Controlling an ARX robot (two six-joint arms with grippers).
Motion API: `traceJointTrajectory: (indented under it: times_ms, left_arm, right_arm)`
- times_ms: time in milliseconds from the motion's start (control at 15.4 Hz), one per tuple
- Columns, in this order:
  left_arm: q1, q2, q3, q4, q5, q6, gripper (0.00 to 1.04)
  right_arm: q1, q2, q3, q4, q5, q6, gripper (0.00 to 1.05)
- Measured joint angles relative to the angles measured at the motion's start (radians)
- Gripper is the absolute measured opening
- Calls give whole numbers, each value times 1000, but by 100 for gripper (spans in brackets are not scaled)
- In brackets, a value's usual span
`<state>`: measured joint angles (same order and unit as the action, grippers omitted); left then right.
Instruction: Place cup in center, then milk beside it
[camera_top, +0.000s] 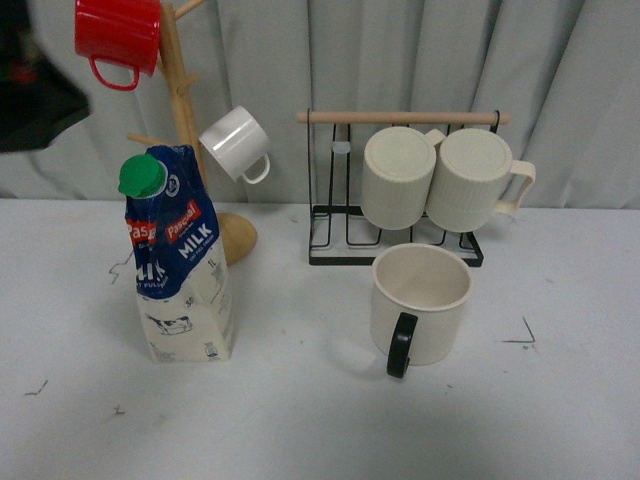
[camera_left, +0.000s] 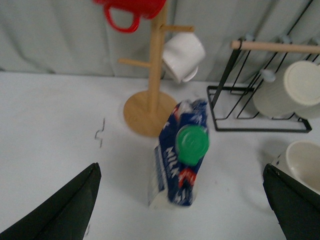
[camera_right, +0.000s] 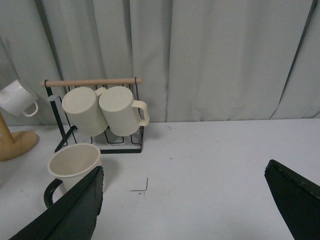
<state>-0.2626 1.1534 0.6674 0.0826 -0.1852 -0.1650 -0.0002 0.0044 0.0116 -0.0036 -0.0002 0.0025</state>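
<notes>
- Your left gripper is spread wide with nothing in it. Both fingers are clear of everything.
- The milk stands upright on the table, out ahead of the left gripper. It's lined up with the gap between the fingers but sits lower and further out, so nothing's touching it. Its green cap points up toward the wrist camera, and that view is a bit blurry.
- Past the milk from the left gripper is a wooden mug tree, its round base just behind the carton. A red mug and a small white mug hang on its pegs.
- Your right gripper is wide open too and empty, hanging over bare table.
- The cup is ahead of the right gripper, off to the side your left arm is on. It's close by that finger, which hides the cup's lower part in the right wrist view.
- From the left gripper the cup is over on the right-arm side, near that fingertip, and only its rim shows at the edge of the view.
- The cup is upright, mouth up, black handle pointing back at the robot.
- Just behind the cup is a black wire rack, with two ribbed mugs resting on their sides on its wire pegs, below the wooden bar.
- Cup and milk are well apart, with bare table between them.
</notes>
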Motion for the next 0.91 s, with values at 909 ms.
traceJointTrajectory:
  times_ms: [909]
  left_arm:
    - [-10, 431, 169, 125, -61, -74, 98]
  right_arm:
    - [0, 0, 0, 0, 0, 0, 98]
